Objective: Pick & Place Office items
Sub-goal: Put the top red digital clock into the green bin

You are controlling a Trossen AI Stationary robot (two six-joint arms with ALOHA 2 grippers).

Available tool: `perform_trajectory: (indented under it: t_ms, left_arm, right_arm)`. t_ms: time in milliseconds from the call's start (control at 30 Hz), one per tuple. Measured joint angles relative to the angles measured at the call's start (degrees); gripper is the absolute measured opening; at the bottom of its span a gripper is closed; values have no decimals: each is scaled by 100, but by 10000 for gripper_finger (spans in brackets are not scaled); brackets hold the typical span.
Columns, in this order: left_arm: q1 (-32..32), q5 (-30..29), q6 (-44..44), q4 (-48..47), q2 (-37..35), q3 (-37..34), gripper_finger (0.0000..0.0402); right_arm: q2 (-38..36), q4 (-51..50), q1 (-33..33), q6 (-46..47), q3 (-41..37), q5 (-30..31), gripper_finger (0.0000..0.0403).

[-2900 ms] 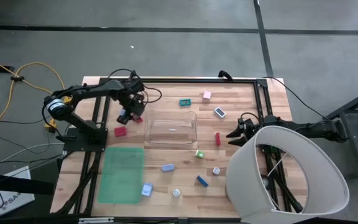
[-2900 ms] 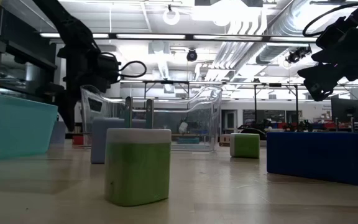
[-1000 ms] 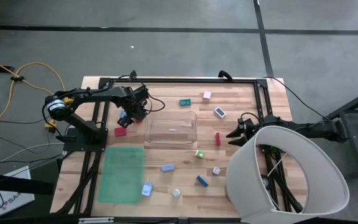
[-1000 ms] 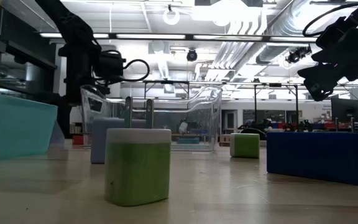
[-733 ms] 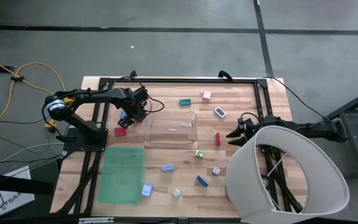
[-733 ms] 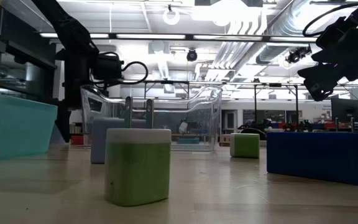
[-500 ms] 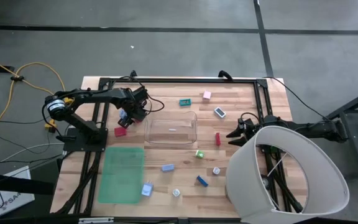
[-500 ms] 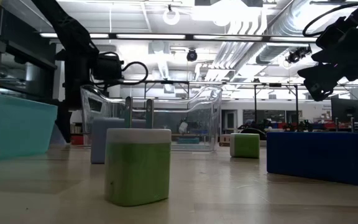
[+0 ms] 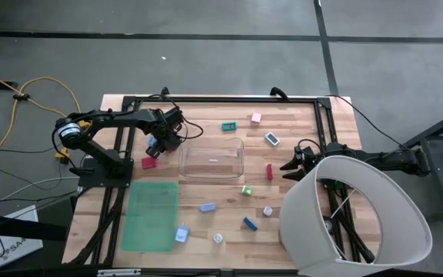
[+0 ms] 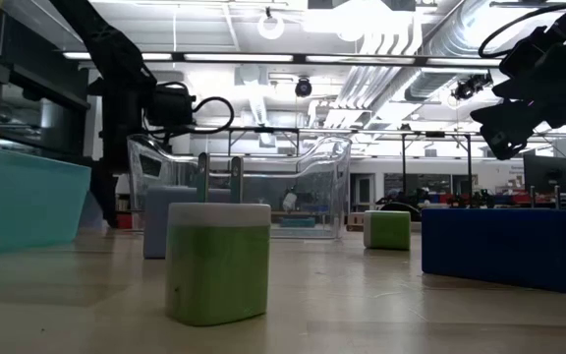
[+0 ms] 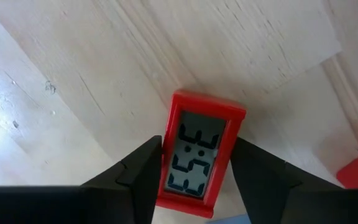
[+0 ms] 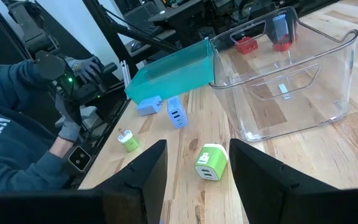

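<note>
A: Nearest the low camera is a green-and-white block [image 10: 218, 262] on the wooden table [image 10: 381, 315], with a blue block [image 10: 499, 248] off to one side. What else lies at the near end?

B: The open green bin [image 9: 151, 215], and scattered office items [image 9: 237, 201] between it and the right arm's base — blue, white and green pieces.

A: And the right gripper [image 9: 289, 164]?

B: It hangs above the table beside a red upright piece [image 9: 269, 171], touching nothing. In its own wrist view the fingers [image 12: 143, 174] stand apart with only air between them.

A: Mid-table?

B: The clear bin [image 9: 211, 158], nothing visibly inside it.

A: The left gripper [image 9: 162, 144]?

B: Low over the table on the bin's left, just beyond a red block [image 9: 148, 162]. Its fingers [image 11: 143, 174] sit on either side of a small red clock [image 11: 201, 152] lying flat on the wood — close against its edges, though I cannot tell whether they press it.

A: Farthest?

B: A teal piece [image 9: 228, 126], a pink one [image 9: 256, 118] and a white-and-blue one [image 9: 272, 139] past the bin.
</note>
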Motion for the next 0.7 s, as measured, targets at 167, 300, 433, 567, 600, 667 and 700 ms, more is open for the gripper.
perform_trajectory:
  t_ms: [167, 300, 433, 567, 600, 667, 700]
  left_arm:
    - [0, 4, -2, 0, 0, 2, 150]
    - [0, 6, -4, 0, -2, 2, 147]
    - [0, 7, -45, 0, -2, 2, 145]
    - [5, -1, -156, -35, -2, 18, 145]
    - [13, -6, -167, -54, -1, 34, 145]
    - [51, -38, -169, -57, -41, 55, 144]
    - [77, -61, -169, -61, -75, 77, 144]
  right_arm:
    - [1, -1, 0, 0, 0, 0, 161]
    - [0, -1, -1, 1, 2, 0, 161]
    - [1, 0, 1, 2, 0, 0, 161]
    - [1, 0, -1, 1, 1, 0, 161]
    - [1, 1, -1, 0, -1, 0, 161]
    - [1, 1, 1, 2, -1, 0, 161]
    - [-1, -1, 1, 2, -1, 2, 161]
